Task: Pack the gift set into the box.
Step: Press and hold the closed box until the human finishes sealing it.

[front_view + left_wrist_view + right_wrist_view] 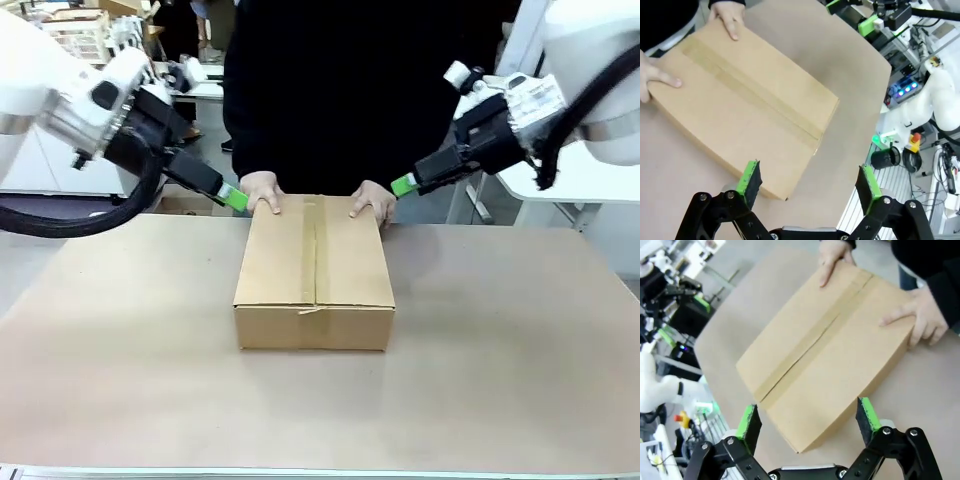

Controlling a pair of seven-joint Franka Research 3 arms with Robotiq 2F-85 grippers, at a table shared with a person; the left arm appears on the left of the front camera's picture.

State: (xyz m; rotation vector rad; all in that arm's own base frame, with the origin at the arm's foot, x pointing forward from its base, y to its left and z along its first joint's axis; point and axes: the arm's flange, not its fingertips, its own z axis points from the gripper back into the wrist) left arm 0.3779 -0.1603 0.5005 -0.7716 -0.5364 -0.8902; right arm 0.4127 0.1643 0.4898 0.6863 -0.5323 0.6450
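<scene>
Jaws wide apart, empty, on left gripper (809,175) and right gripper (807,412), clear of box (314,260).

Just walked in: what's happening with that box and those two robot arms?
A person at the far side has both hands on the far end of a closed, taped cardboard box lying flat on the table. The robot's left end effector and right end effector hover either side of that end, both open, holding nothing.
</scene>
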